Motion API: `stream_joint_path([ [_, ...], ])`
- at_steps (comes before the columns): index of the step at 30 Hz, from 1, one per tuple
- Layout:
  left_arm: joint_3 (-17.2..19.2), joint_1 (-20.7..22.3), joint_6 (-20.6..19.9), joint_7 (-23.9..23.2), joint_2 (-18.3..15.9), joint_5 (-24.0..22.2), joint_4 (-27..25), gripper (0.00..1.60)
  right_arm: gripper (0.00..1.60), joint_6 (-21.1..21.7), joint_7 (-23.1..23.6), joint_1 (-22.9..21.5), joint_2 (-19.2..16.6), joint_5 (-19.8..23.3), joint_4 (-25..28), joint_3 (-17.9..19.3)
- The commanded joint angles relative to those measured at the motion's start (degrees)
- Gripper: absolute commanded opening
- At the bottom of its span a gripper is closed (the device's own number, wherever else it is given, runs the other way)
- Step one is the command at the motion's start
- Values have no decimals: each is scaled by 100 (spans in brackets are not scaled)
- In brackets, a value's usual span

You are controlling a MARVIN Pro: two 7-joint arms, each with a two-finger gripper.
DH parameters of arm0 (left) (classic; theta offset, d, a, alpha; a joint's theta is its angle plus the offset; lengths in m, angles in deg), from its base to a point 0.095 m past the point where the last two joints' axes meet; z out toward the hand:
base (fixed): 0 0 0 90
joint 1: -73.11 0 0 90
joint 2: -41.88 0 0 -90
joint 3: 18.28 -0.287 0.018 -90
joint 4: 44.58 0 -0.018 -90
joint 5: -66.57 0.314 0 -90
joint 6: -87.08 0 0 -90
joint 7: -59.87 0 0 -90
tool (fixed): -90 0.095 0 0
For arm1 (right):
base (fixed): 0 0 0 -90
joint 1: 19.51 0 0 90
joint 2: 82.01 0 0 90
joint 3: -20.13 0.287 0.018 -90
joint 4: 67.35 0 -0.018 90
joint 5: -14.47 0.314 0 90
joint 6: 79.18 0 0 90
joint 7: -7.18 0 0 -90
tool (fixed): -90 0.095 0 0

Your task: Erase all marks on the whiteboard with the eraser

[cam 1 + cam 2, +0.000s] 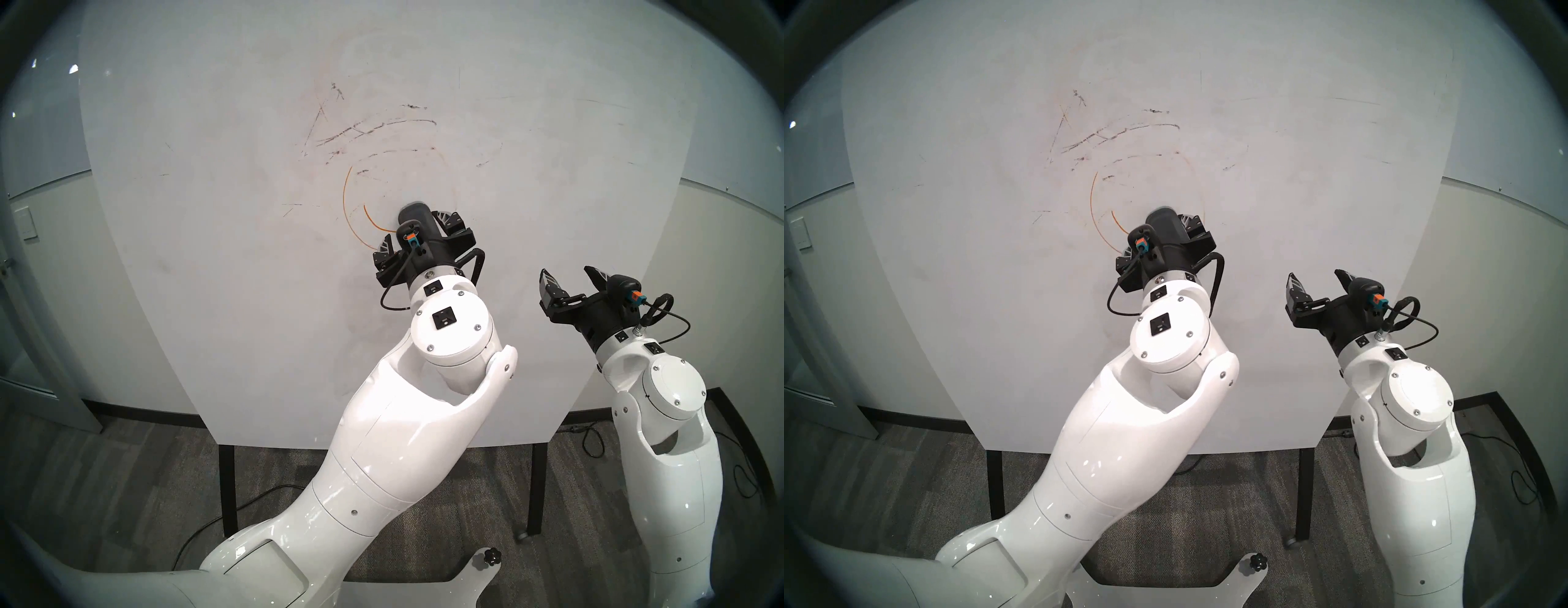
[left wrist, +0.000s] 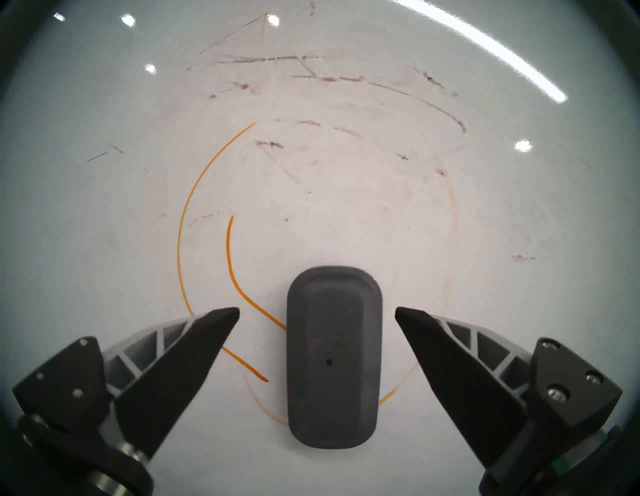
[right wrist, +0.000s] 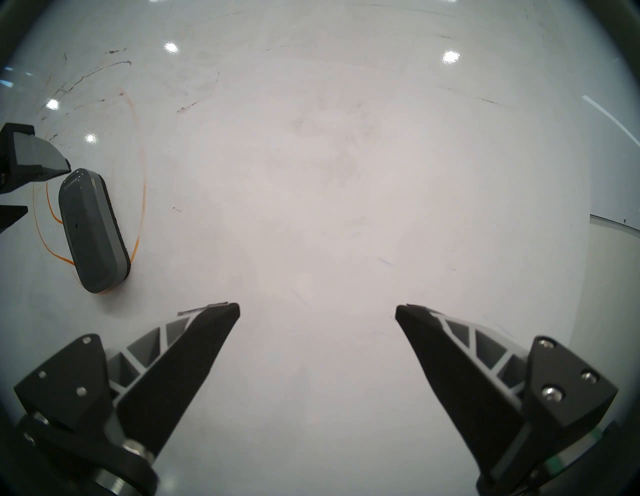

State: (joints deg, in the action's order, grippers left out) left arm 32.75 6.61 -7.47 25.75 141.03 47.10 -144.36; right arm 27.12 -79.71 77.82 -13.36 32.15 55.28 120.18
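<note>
The left gripper (image 2: 317, 313) faces the whiteboard (image 1: 212, 254) with its jaws spread wide, and the eraser (image 2: 334, 356) sits flat on the board between them. In the left wrist view there is bare white board on both sides of the eraser, so neither finger (image 2: 194, 350) touches it; the gripper holds nothing. The eraser stands lengthwise up and down in that view, its tiny centre dot facing the camera.

Off to the side, the right gripper (image 3: 317, 311) is also wide open and empty, aimed at a mostly clean stretch of board, well apart from the eraser (image 3: 91, 230).

On the board itself, the eraser covers part of the orange marks (image 2: 183, 221): a long outer arc and a shorter inner curve run up beside it on one side, and a fainter orange trace loops round the other. Farther up the board lie scratchy dark streaks (image 1: 369, 131) and pale smudges, spread across its middle.
</note>
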Motion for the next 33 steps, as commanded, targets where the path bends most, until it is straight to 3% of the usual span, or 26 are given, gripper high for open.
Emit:
stream_joint_path([
  [1, 98, 263, 121, -125, 91, -42, 99, 160, 160, -58, -25, -45, 16, -21, 133, -12],
  [12, 159, 208, 271, -717, -164, -366, 69, 160, 160, -60, -32, -44, 13, -19, 134, -15],
  [33, 134, 287, 69, -803, -291, -637, 207, 160, 160, -63, -41, -42, 8, -17, 135, -18],
])
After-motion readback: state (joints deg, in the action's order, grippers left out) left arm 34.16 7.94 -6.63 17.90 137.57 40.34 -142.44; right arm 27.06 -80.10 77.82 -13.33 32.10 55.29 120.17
